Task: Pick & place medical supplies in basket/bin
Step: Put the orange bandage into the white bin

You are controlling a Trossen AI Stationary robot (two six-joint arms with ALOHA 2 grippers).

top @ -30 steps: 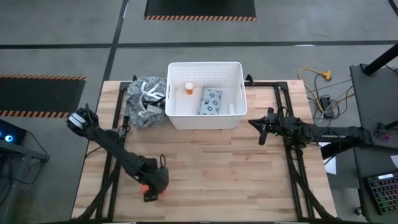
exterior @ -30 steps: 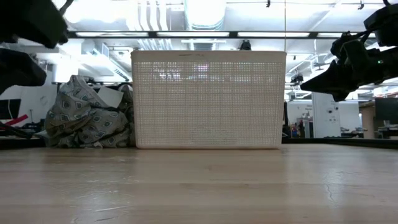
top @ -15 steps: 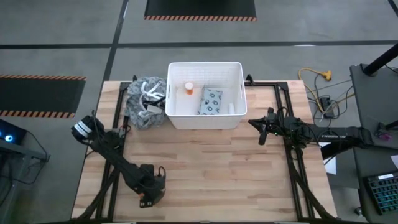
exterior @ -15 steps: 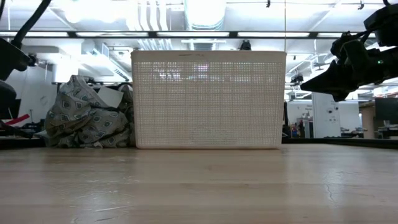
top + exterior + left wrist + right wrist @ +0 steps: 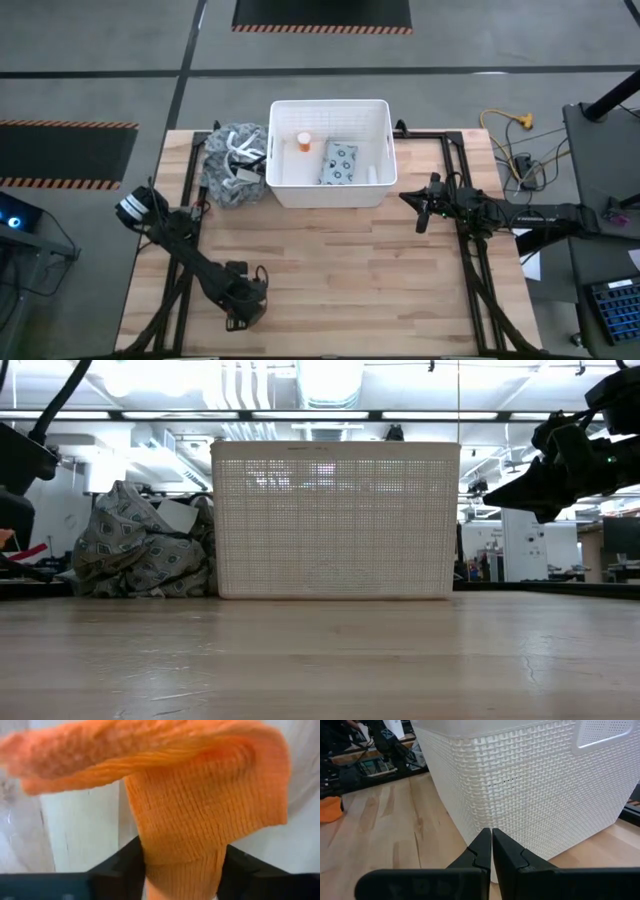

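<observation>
1. High view: the left hand (image 5: 240, 308) sits low at the near-left part of the wooden bench (image 5: 400, 290), well apart from the large white ribbed plastic tub (image 5: 330, 190), which stands at the far middle. The tub lies away from this hand, toward the far edge and to its right; the bare boards between them hold nothing in the way. Inside the tub lie a white-capped orange vial (image 5: 303, 142) and a pale grey-green rectangular packet with ring marks (image 5: 340, 163), its long axis running near to far. A grey and white heap of cloth and cords (image 5: 233, 165) touches the tub's left wall and is worth skirting. The right hand (image 5: 424, 208) waits just beside the tub's near-right corner.

2. Low view: the tub's ribbed front wall (image 5: 335, 520) rises tall, so I judge that any carried item must clear the rim before release. The cloth heap (image 5: 140, 555) sits at its left. The right hand (image 5: 525, 490) hangs above the bench.

3. Left wrist view: an orange knitted fabric piece (image 5: 200, 815) fills the frame, its lower end between the left hand's dark fingers (image 5: 112, 865); the hand is still closing on it.

4. Right wrist view: the right hand's fingers (image 5: 480, 852) are pressed together, empty, pointing at the tub wall (image 5: 530, 785). The orange piece (image 5: 330, 810) shows far off; the left arm is the one placed to deliver it.
</observation>
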